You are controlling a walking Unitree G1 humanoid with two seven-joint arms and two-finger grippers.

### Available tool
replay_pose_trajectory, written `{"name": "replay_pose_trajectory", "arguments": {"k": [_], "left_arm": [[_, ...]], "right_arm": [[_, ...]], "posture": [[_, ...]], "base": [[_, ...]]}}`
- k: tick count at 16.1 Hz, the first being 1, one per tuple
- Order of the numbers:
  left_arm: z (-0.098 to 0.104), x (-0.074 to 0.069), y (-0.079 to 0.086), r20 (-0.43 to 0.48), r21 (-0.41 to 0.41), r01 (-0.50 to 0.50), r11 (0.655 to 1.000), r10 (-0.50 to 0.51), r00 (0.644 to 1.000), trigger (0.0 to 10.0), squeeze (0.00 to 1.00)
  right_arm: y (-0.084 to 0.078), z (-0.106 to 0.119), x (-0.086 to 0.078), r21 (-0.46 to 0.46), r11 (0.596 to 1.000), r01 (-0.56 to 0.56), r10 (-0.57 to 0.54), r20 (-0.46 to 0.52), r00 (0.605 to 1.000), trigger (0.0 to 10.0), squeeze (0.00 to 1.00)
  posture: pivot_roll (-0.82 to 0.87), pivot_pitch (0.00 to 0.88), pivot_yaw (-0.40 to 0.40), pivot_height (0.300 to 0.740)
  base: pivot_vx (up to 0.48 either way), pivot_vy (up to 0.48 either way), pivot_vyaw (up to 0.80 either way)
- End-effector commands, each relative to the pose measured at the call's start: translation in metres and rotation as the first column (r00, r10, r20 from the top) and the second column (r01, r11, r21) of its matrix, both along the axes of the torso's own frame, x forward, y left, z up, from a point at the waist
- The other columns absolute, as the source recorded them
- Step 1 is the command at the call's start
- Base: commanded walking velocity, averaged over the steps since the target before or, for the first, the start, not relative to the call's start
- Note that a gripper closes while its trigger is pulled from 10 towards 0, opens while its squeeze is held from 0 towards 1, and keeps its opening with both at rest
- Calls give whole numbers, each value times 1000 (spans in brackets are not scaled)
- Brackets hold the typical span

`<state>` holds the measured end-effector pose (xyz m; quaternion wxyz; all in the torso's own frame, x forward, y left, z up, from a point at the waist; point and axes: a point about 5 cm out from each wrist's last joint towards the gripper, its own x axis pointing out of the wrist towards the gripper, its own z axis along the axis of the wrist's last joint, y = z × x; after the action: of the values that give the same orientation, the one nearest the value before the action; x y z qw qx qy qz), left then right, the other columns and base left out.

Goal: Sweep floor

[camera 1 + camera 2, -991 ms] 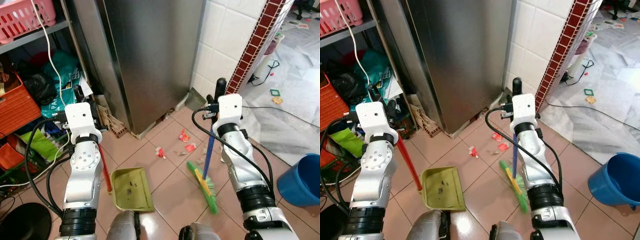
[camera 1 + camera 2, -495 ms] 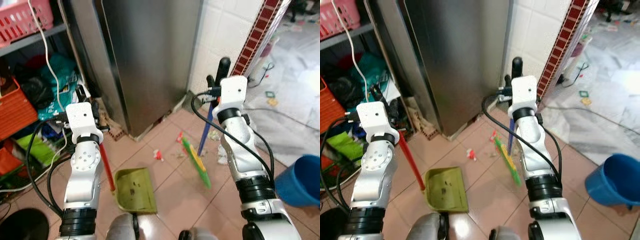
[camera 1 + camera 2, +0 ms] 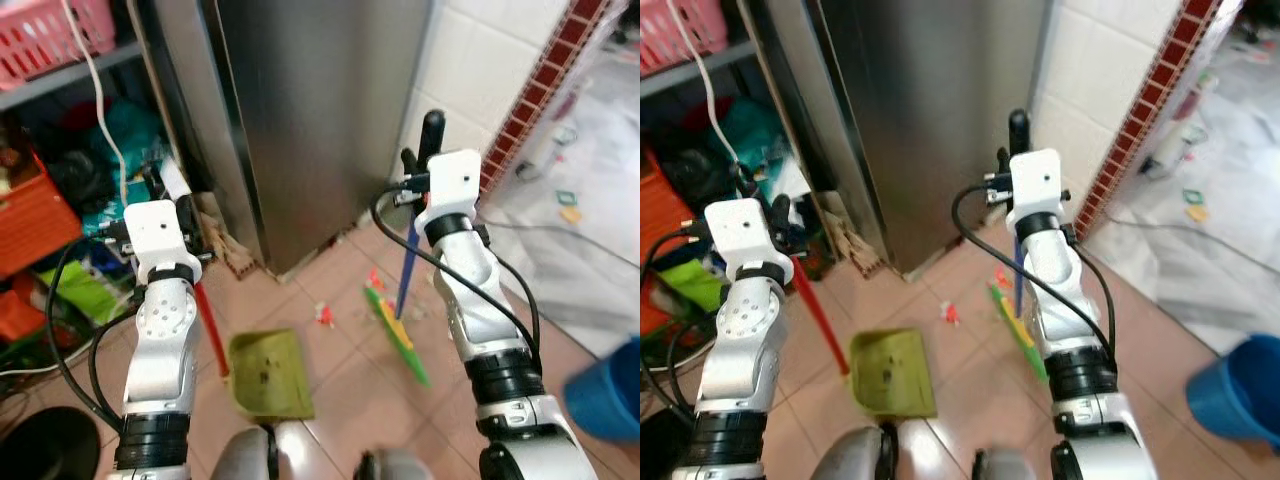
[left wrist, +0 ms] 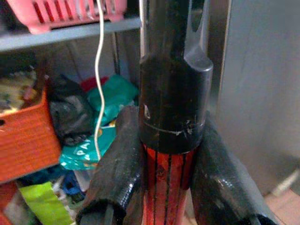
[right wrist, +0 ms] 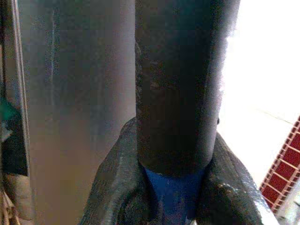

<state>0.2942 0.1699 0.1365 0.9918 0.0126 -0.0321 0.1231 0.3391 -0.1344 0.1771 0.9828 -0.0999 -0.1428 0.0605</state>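
1. Olive-green plastic dustpan (image 3: 268, 373) sits low centre on the tiled floor (image 3: 350, 400); the left tool (image 4: 168, 187) is clenched on its red handle (image 3: 210, 330).
2. The right tool (image 5: 173, 197) grips the blue-handled green broom (image 3: 398, 330), mid-sweep.
3. Next: drag the red scraps (image 3: 324, 315) beyond it into the dustpan.
4. The letters "PA" are legible on the teal bag.

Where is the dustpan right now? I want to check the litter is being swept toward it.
In the left eye view the green dustpan sits on the floor tiles at lower centre, left of the broom head and below the red scraps.
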Motion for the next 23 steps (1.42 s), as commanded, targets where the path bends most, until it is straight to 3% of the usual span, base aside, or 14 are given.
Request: {"name": "replay_pose_trajectory", "arguments": {"k": [1, 13, 17, 23], "left_arm": [[12, 0, -2, 58, 15, 3, 1000, -4, 998, 10000, 0], [11, -1, -1, 55, 16, -8, 1000, 7, 998, 10000, 0], [13, -1, -1, 80, 30, -23, 999, 21, 997, 10000, 0], [11, 2, 5, 125, 81, -141, 987, 130, 984, 10000, 0]], "right_arm": [[-2, 13, -1, 2, 1000, 5, -5, 60, 998, 10000, 0], [1, 7, -3, -7, 1000, -27, 27, 40, 999, 10000, 0], [3, 5, -3, 5, 999, -52, 51, 29, 998, 10000, 0], [4, 1, -3, 2, 998, -56, 56, 19, 998, 10000, 0]], "posture": [[3, 102, 7, 740], [1, 110, 4, 740], [-2, 113, 1, 740], [-5, 117, -1, 740]], "base": [[334, 0, 0], [330, 0, 79], [66, 0, 0], [0, 0, 0]]}}
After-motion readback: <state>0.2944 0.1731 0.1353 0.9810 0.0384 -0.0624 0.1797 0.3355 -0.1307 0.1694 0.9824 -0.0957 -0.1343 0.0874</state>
